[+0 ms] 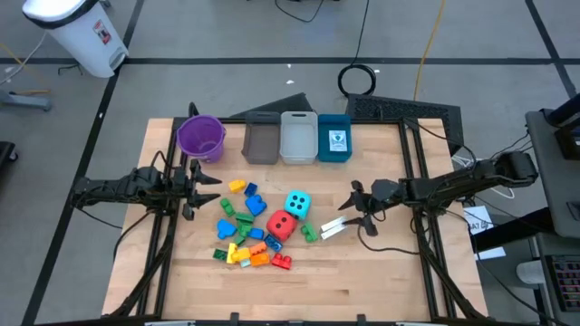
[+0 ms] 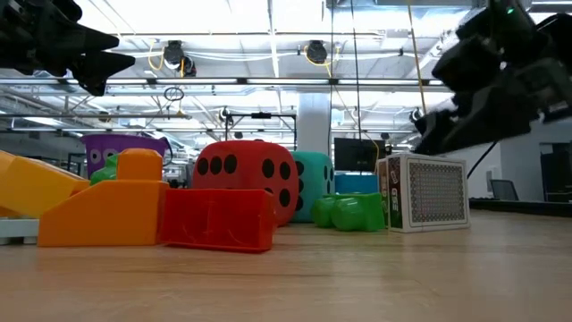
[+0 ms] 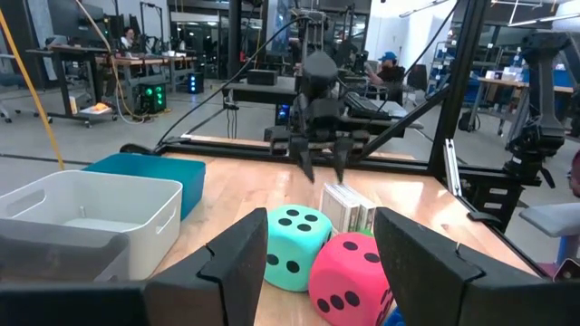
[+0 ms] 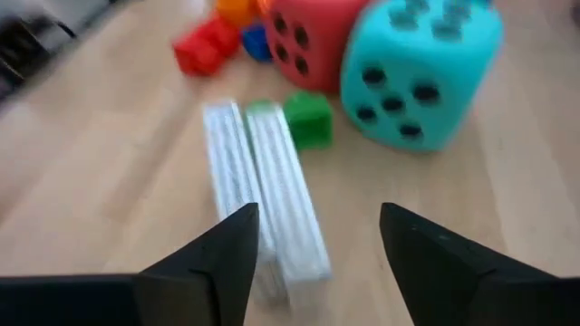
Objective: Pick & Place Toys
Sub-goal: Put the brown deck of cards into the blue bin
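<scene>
1. Counter: wooden top carrying the toys at mid-counter and a row of containers along the far edge.
2. Containers: purple bucket at far left, then grey bin, white bin and blue bin side by side, touching.
3. Cyan die: mid-counter, just beyond and right of the red die; the two sit close together.
4. Bricks: loose cluster of blue, green, yellow, orange and red pieces left of the dice, spreading toward the near edge; one green brick lies right of the red die.
5. White pieces: two thin card boxes standing on edge side by side, touching, just right of the green brick, on the counter.
6. Right gripper: above the counter just right of the white pieces, pointing left toward them; jaws spread, holding nothing. In the right wrist view the white pieces stand between and ahead of the fingers.
7. Left gripper: at the left side, just below the purple bucket and left of the bricks, pointing right; jaws spread, empty.
</scene>
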Motion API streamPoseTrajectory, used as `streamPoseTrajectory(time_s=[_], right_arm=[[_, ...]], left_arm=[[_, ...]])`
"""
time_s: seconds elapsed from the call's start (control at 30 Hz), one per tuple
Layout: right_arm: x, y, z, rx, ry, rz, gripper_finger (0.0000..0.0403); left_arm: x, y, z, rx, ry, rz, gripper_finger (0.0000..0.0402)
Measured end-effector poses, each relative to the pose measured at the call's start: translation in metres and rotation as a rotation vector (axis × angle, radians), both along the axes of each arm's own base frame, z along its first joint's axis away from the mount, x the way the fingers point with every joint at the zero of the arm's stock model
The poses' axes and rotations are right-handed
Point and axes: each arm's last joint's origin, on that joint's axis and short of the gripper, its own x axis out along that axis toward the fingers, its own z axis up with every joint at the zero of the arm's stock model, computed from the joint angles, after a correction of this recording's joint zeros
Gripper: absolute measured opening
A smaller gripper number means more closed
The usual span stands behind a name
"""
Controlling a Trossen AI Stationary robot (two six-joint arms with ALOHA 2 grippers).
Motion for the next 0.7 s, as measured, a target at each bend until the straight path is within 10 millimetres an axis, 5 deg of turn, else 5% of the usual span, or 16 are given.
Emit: streamPoseTrajectory(time_s=[0.7], right_arm=[[0.004, -0.005, -0.020, -0.081, 0.113, -0.088, 0.0185]], left_arm=[[0.000, 0.000, 0.000, 0.000, 0.000, 0.000, 0.0209]])
